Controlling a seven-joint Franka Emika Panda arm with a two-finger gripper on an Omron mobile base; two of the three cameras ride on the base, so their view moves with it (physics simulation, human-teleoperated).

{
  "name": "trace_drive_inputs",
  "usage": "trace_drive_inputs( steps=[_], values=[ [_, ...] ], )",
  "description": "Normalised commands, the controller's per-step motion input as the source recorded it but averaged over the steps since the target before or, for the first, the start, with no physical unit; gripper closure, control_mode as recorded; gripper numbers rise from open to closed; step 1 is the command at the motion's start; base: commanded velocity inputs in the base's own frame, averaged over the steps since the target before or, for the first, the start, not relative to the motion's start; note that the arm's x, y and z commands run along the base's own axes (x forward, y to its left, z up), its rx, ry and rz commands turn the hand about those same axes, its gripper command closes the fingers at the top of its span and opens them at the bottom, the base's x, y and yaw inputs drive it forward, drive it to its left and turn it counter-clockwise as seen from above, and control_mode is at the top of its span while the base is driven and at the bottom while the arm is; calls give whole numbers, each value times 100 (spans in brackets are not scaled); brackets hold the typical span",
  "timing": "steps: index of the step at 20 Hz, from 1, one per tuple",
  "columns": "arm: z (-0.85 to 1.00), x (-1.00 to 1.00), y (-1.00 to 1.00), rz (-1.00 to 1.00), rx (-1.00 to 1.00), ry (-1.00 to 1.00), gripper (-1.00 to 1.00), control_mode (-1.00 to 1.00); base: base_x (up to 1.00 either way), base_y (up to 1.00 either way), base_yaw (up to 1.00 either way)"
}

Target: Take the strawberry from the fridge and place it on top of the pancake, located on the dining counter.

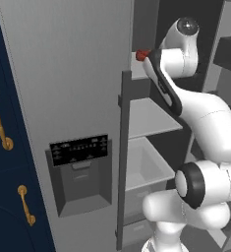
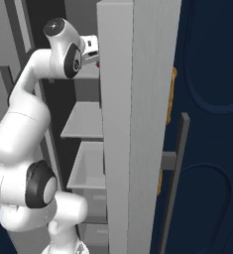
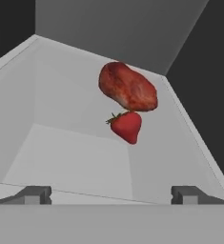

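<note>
The right door of the fridge point(image 1: 68, 98) is swung open, so the grey inner shelves can be reached, and the arm is stretched high toward an upper shelf point(image 3: 75, 162). In the hand view the strawberry point(image 3: 127, 126) is seen lying on this shelf, touching or just in front of a bigger reddish-brown lump point(image 3: 128, 87), perhaps a piece of meat. The gripper point(image 3: 111, 194) is held spread, its two tips wide apart at either side and well short of the berry, probably so that the fruit can be taken between them. It is judged that the approach is under way and nothing is gripped yet. The neighbouring lump could be pushed if the fingers go too deep.
</note>
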Motion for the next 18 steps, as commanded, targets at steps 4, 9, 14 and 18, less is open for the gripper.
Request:
trace_drive_inputs(
  steps=[4,9,14,18],
  values=[
    [-31,58,-12,0,0,0,-100,-100,0,0,0],
    [-14,61,-4,0,0,0,-100,-100,0,0,0],
    [0,23,0,1,0,0,-100,-100,0,0,0],
    [0,30,-3,0,0,0,-100,-100,0,0,0]
  ],
)
